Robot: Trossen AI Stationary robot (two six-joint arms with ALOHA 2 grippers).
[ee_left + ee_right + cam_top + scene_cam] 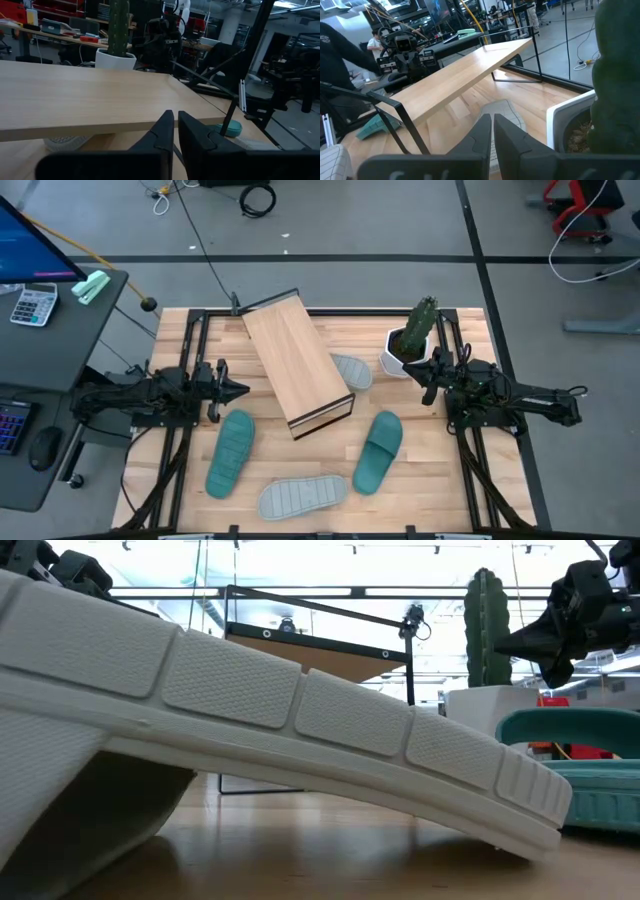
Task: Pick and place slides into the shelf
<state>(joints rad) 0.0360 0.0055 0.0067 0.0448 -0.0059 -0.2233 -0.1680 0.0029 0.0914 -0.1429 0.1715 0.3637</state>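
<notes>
High view shows no slides on the shelf (pixel 297 363) yet; all four lie on the bench (pixel 470 490). Left pincer (pixel 240 391) and right pincer (pixel 424 370) are shut, holding nothing.

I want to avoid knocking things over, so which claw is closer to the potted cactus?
Right. The right claw sits just beside the cactus pot, while the left claw is across the table, past the shelf.
</notes>
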